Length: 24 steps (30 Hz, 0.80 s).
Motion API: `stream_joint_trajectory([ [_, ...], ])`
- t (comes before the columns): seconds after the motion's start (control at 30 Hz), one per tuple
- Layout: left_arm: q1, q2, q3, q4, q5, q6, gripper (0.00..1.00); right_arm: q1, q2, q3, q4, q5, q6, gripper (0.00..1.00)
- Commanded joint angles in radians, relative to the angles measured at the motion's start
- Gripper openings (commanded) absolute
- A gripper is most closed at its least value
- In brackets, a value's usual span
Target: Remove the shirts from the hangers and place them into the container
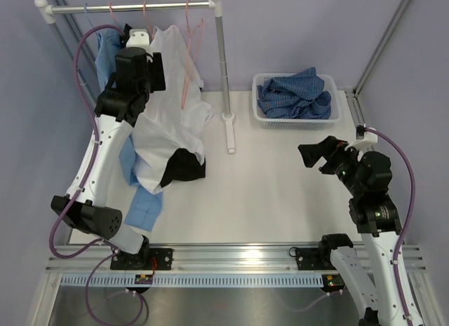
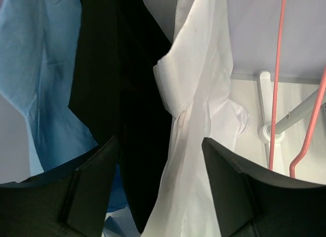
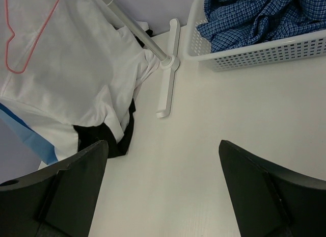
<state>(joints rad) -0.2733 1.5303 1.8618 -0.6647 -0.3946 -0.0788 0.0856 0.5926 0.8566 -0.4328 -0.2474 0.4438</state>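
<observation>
A white shirt (image 1: 168, 109) hangs from the rack on a pink hanger (image 1: 188, 59) and trails onto the table. Beside it hang a black shirt (image 1: 186, 166) and a light blue shirt (image 1: 144, 200). My left gripper (image 2: 160, 140) is up at the rack, open, with folds of the black shirt (image 2: 117, 69) and the white shirt (image 2: 198, 94) between its fingers. The blue checked shirt (image 1: 295, 94) lies in the white container (image 1: 298, 121). My right gripper (image 1: 316, 156) hovers open over bare table; in its wrist view (image 3: 163, 142) nothing lies between the fingers.
The clothes rack's bar (image 1: 133, 8) runs across the back left, and its right pole (image 1: 223, 66) stands on a white foot (image 3: 168, 79) left of the container (image 3: 265, 53). A bare pink hanger hangs right of the white shirt.
</observation>
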Motion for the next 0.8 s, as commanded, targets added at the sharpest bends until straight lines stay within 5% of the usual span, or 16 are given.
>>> stream_joint_trajectory([
  [0.0, 0.006, 0.019, 0.007, -0.001, 0.04, 0.001, 0.68, 0.011, 0.001, -0.007, 0.017, -0.036, -0.013, 0.99],
  [0.5, 0.008, 0.047, 0.028, 0.001, 0.114, -0.032, 0.34, 0.011, -0.019, -0.021, 0.008, -0.004, -0.019, 1.0],
  [0.67, 0.008, 0.048, 0.048, 0.002, 0.119, -0.035, 0.03, 0.009, -0.017, -0.027, 0.011, -0.003, -0.019, 0.99],
  [0.77, 0.008, 0.048, 0.062, 0.004, 0.123, -0.035, 0.0, 0.011, -0.02, -0.03, 0.011, 0.0, -0.019, 0.99],
])
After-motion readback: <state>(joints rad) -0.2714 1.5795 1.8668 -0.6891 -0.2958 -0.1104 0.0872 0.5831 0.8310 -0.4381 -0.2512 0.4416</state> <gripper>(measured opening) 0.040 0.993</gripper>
